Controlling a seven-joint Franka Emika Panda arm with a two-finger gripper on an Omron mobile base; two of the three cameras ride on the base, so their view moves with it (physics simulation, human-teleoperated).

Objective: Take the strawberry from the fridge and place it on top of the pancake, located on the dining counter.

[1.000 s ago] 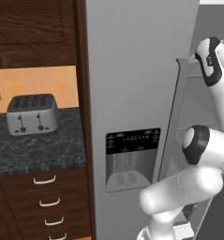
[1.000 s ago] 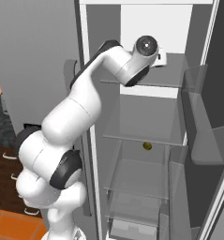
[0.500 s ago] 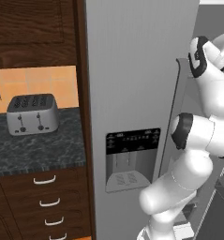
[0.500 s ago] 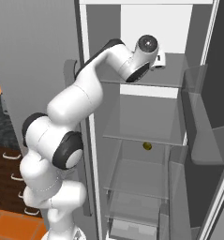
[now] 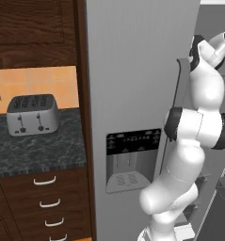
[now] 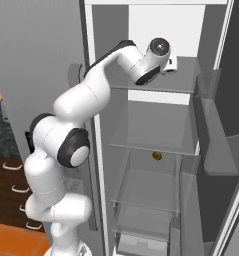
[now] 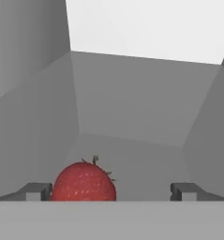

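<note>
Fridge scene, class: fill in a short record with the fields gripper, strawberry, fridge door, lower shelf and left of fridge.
gripper: open, reaching onto the top shelf
strawberry: between the fingertips, nearer the left one, not gripped
fridge door: open, glass shelves showing
lower shelf: small round yellow fruit
left of fridge: toaster on dark speckled counter

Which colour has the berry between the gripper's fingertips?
Red, with green leaves: the strawberry, best in the hand view.
</note>
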